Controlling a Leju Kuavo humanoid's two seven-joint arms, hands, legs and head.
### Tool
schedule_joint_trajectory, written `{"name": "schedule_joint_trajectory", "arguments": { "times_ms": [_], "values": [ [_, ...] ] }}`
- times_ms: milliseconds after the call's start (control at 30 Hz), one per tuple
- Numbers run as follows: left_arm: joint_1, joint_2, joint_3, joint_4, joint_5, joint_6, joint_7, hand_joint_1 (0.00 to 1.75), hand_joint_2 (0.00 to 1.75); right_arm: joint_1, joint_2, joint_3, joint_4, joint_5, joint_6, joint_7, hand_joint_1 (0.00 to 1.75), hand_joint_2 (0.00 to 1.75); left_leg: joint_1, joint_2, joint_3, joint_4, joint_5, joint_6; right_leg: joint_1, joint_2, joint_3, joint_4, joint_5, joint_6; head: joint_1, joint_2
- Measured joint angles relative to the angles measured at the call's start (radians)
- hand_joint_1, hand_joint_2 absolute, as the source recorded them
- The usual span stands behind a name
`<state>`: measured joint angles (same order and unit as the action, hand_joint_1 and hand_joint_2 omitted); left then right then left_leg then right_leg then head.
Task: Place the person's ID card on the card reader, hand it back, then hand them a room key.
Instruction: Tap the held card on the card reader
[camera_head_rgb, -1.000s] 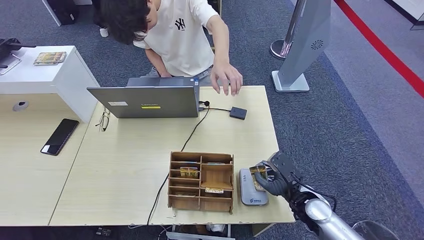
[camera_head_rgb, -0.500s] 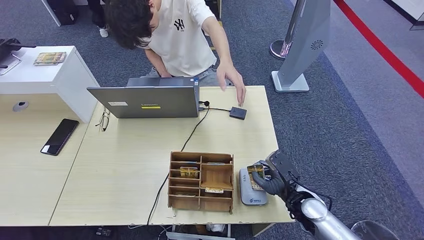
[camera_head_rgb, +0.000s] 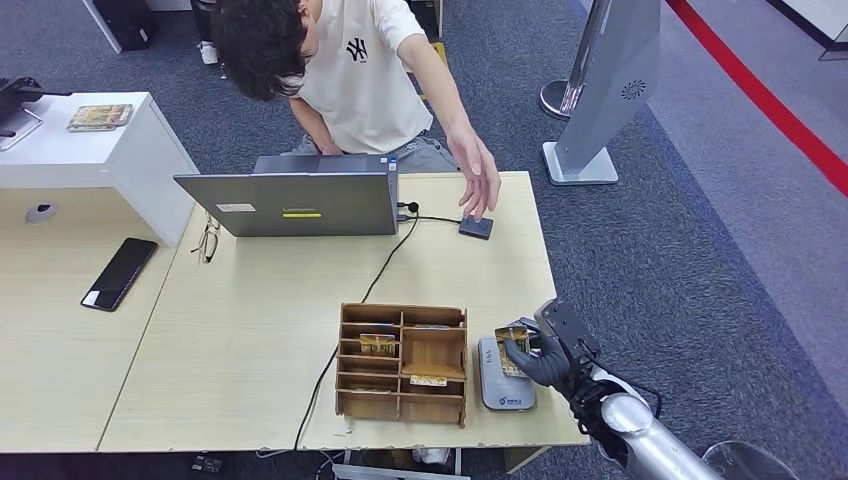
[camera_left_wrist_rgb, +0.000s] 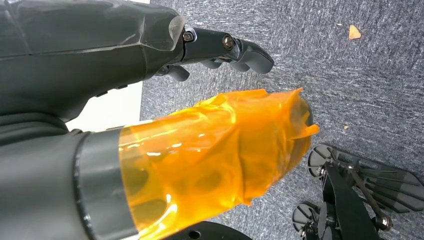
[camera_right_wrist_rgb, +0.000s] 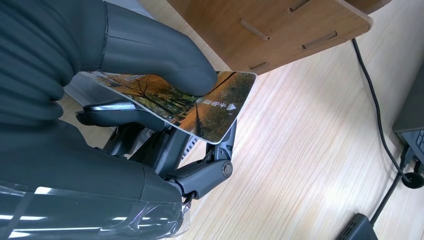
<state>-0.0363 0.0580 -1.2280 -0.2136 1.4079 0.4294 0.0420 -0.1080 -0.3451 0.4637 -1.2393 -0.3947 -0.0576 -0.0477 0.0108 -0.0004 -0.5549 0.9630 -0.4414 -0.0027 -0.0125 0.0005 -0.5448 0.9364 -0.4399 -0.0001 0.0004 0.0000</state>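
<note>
My right hand (camera_head_rgb: 545, 355) holds the ID card (camera_head_rgb: 513, 340), a card with an autumn-tree print, just above the grey card reader (camera_head_rgb: 501, 386) at the table's near right edge. In the right wrist view the thumb (camera_right_wrist_rgb: 160, 55) presses the ID card (camera_right_wrist_rgb: 190, 107) against the fingers beneath it. The wooden organizer (camera_head_rgb: 403, 362) with room key cards in its slots stands left of the reader. The person (camera_head_rgb: 350, 70) leans over the far side, one hand (camera_head_rgb: 478, 180) reaching down to a small dark box (camera_head_rgb: 476, 226). My left hand (camera_left_wrist_rgb: 150, 100) hangs over the carpet, holding nothing, its thumb wrapped in orange film.
An open laptop (camera_head_rgb: 290, 203) stands at the far edge, its cable (camera_head_rgb: 365, 290) running across the table beside the organizer. A phone (camera_head_rgb: 119, 272) and glasses (camera_head_rgb: 207, 241) lie on the left. A grey stand (camera_head_rgb: 610, 90) rises on the carpet to the right.
The person's hand has come down from above the table edge onto the small dark box. My right hand still holds the card over the reader.
</note>
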Motion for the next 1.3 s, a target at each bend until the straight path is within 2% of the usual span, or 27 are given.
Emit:
{"name": "schedule_joint_trajectory", "arguments": {
  "times_ms": [700, 1300],
  "values": [
    [0.000, 0.000, 0.000, 0.000, -0.001, 0.003, 0.000, 0.00, 0.00, -0.003, 0.004, -0.011, 0.025, -0.015, 0.033, -0.023, 1.75, 1.75, 0.000, 0.000, 0.001, 0.000, -0.001, 0.001, 0.000, 0.000, 0.001, 0.000, 0.000, 0.000, 0.000, 0.000],
    [0.000, 0.000, 0.000, 0.000, -0.001, 0.002, -0.002, 0.00, 0.00, -0.002, 0.007, -0.017, 0.045, 0.004, 0.076, -0.079, 1.75, 1.75, 0.000, 0.000, 0.001, 0.000, -0.001, 0.001, 0.000, 0.000, 0.001, 0.000, 0.000, 0.000, 0.000, 0.000]
  ]
}}
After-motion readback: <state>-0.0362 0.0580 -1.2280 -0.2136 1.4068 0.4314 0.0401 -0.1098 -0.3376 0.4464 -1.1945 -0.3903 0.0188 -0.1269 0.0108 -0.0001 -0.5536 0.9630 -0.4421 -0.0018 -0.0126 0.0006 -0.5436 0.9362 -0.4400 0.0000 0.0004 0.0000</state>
